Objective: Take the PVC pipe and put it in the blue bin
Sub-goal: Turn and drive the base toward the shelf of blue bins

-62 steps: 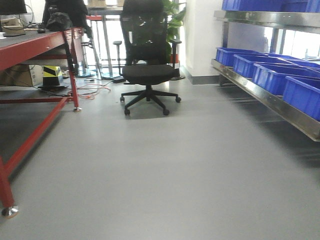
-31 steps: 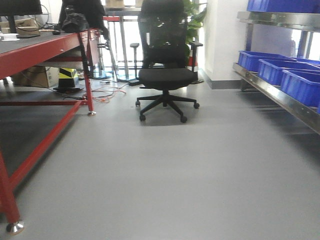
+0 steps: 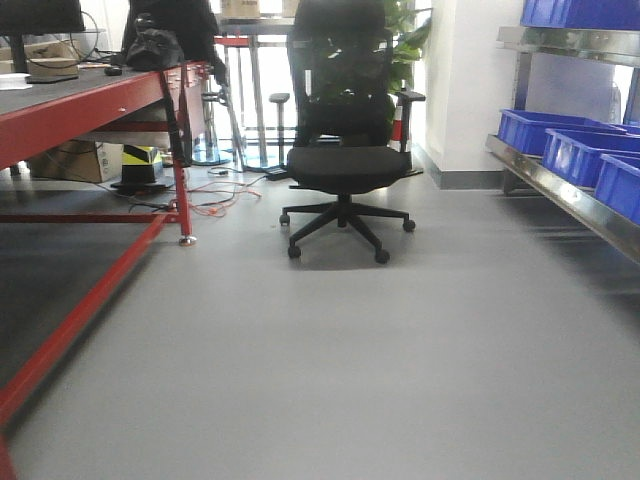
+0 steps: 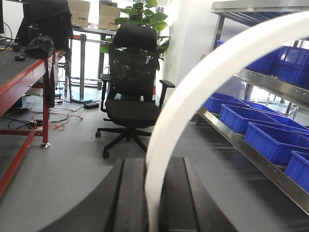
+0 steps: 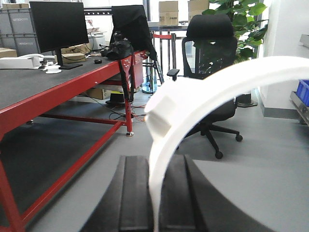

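Observation:
A white curved PVC pipe [image 4: 176, 113] rises from between the fingers of my left gripper [image 4: 154, 164] and arcs up to the right. My left gripper is shut on it. In the right wrist view a white curved PVC pipe [image 5: 231, 79] with a thicker coupling [image 5: 164, 111] rises the same way from my right gripper [image 5: 155, 159], which is shut on it. I cannot tell whether these are one pipe or two. Blue bins [image 3: 545, 132] stand on a steel rack at the right, and they also show in the left wrist view [image 4: 244, 118]. Neither gripper shows in the front view.
A black office chair [image 3: 342, 160] stands ahead on the grey floor. A red-framed table [image 3: 95, 100] runs along the left, with a monitor [image 5: 58, 26] and a black bag [image 3: 152, 45] on it. Cables [image 3: 215, 195] lie on the floor beside the table leg. A potted plant [image 4: 140, 14] stands behind the chair.
The front view has shifted: the chair has moved right and grown larger, the blue bins have slid toward the right edge, and the red table fills more of the left.

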Controlling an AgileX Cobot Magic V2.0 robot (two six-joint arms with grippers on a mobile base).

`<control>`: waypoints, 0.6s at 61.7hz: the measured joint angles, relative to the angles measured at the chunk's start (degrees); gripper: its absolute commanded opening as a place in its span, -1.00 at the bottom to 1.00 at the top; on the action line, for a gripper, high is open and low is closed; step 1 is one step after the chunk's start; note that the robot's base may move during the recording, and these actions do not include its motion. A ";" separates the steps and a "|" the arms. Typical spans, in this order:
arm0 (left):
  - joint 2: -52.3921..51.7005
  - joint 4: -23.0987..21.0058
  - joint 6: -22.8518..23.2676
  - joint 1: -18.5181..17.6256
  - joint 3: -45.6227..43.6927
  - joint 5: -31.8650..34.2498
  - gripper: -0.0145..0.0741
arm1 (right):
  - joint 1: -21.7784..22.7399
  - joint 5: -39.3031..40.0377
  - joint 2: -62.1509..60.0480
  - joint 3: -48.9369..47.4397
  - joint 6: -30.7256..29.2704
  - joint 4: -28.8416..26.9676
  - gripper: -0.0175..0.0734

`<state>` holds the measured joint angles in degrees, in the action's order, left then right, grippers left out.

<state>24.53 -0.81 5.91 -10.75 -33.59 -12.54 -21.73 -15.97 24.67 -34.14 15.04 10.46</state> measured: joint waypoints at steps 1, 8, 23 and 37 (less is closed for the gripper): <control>0.00 0.00 0.00 0.00 0.00 0.00 -0.92 | 0.00 0.00 0.00 0.00 0.00 0.00 -0.99; 0.00 0.00 0.00 0.00 0.00 0.00 -0.92 | 0.00 0.00 0.00 0.00 0.00 0.00 -0.99; 0.00 0.00 0.00 0.00 0.00 0.00 -0.92 | 0.00 0.00 0.00 0.00 0.00 0.00 -0.99; 0.00 0.00 0.00 0.00 0.00 0.00 -0.92 | 0.00 0.00 0.00 0.00 0.00 0.00 -0.99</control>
<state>24.53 -0.81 5.91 -10.75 -33.59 -12.54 -21.73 -15.97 24.67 -34.14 15.04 10.46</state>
